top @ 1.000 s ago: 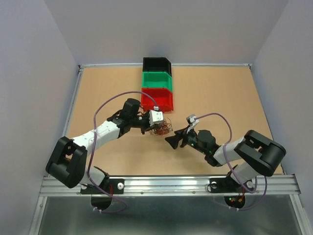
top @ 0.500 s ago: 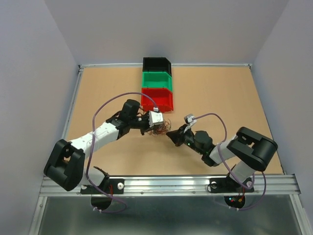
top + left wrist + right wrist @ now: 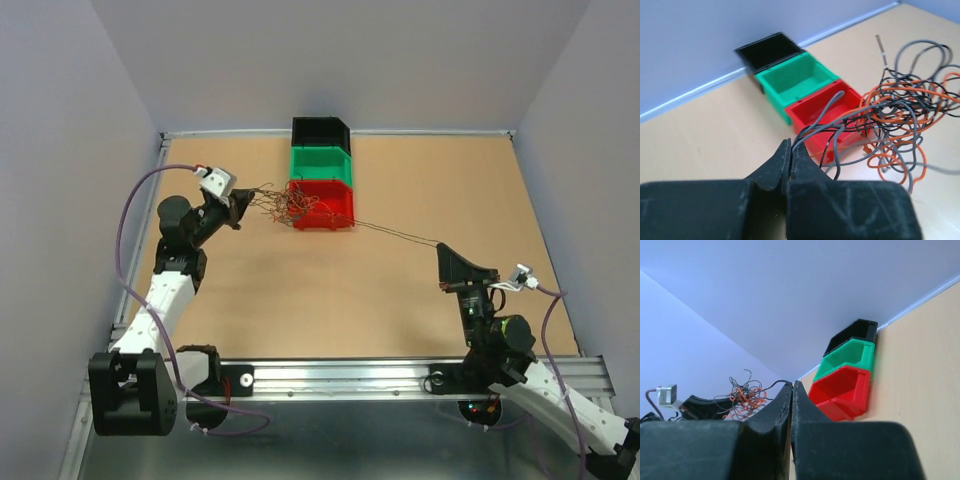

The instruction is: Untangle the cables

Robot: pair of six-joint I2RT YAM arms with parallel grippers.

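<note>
The cables (image 3: pixel 291 205) hang as a loose tangle of orange-red, grey and black wires in front of the red bin. My left gripper (image 3: pixel 243 203) sits at the tangle's left side, shut on a few grey and black strands that fan out from its tips (image 3: pixel 790 146) toward the clump (image 3: pixel 905 110). From the tangle, two thin dark wires run taut to the right and down. They end at my right gripper (image 3: pixel 441 247), which is shut on them. The right wrist view shows the clump (image 3: pixel 742 396) in the air to the left.
Three small bins stand in a row at the back centre: black (image 3: pixel 320 131), green (image 3: pixel 320 162) and red (image 3: pixel 325 202). The tangle hangs over the red bin's left front. The brown table (image 3: pixel 400 300) has a raised metal rim (image 3: pixel 150 220) on all sides.
The right gripper has shut on two wires and pulled back to the right. The left arm has swung up and left with the tangle. Two wires are now stretched between them.
</note>
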